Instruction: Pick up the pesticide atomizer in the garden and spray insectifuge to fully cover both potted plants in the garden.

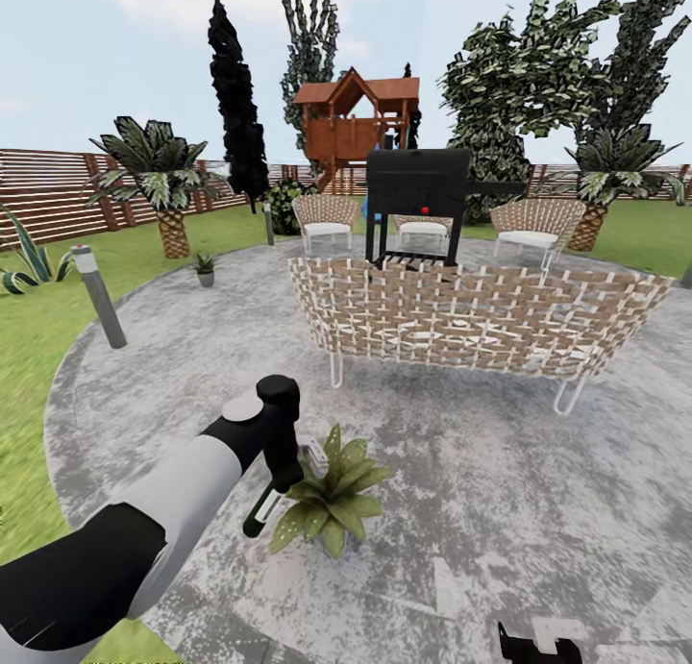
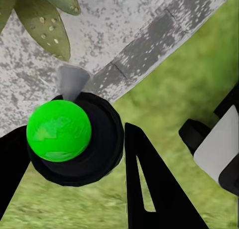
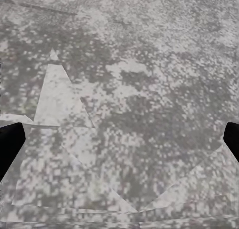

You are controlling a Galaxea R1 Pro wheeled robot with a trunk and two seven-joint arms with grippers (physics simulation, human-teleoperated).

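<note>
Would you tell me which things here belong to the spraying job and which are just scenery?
Job: pesticide atomizer, near potted plant, far potted plant.
Scenery: wicker sofa, black grill, bollard light, palm, wooden playhouse.

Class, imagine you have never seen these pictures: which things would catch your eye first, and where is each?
The left arm reaches to the near potted plant on the grey paving, its left gripper holding the pesticide atomizer. Behind stands a long wicker sofa, then a black grill and a wooden playhouse.
</note>
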